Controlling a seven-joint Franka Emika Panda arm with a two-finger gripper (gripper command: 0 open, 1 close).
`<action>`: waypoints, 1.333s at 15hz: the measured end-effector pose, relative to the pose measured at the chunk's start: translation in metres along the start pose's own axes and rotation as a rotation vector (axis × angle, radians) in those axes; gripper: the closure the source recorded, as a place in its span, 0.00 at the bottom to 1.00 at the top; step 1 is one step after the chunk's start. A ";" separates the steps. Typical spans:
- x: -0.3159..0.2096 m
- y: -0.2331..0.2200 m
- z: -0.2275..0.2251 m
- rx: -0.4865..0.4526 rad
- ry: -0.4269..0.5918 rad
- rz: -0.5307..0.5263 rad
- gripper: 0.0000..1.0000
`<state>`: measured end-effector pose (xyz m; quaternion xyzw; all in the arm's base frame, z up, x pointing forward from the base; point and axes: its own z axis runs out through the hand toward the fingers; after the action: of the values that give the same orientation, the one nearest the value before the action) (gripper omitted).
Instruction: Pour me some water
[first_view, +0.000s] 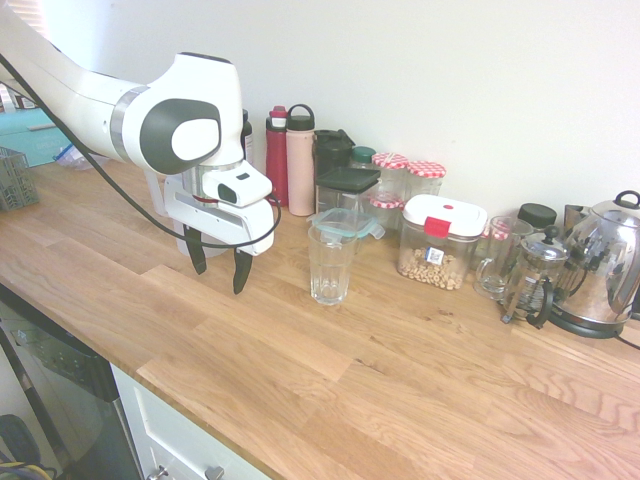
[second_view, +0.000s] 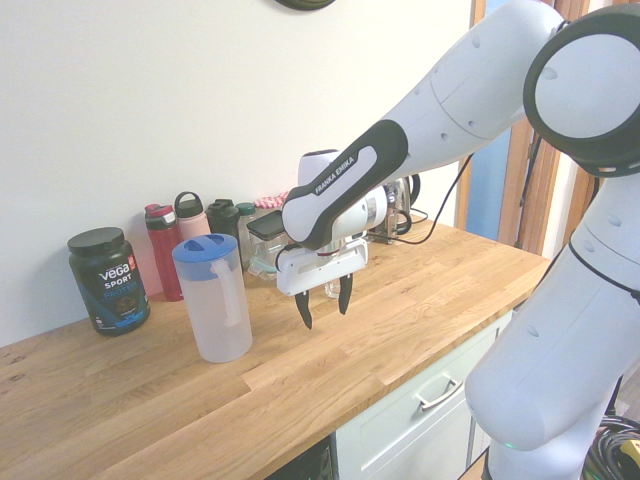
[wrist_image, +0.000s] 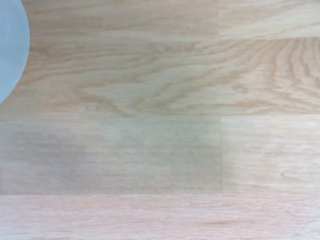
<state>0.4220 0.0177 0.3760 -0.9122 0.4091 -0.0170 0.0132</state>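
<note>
grainy oak counter (first_view: 330, 370), frosted cylindrical jug (second_view: 213, 300), ribbed glass (first_view: 331, 262).

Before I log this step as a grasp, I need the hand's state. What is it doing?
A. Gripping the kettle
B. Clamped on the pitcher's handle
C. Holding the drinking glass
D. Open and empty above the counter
D: the hand hangs open over bare counter, apart from the pitcher and the glass.
</note>
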 end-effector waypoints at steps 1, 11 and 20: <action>0.000 0.000 0.000 -0.001 -0.001 -0.001 0.00; -0.076 -0.020 -0.136 0.123 0.140 0.010 0.00; -0.160 -0.121 -0.160 0.153 0.205 0.007 0.00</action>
<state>0.3996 0.2159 0.5371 -0.9006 0.4089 -0.1414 0.0410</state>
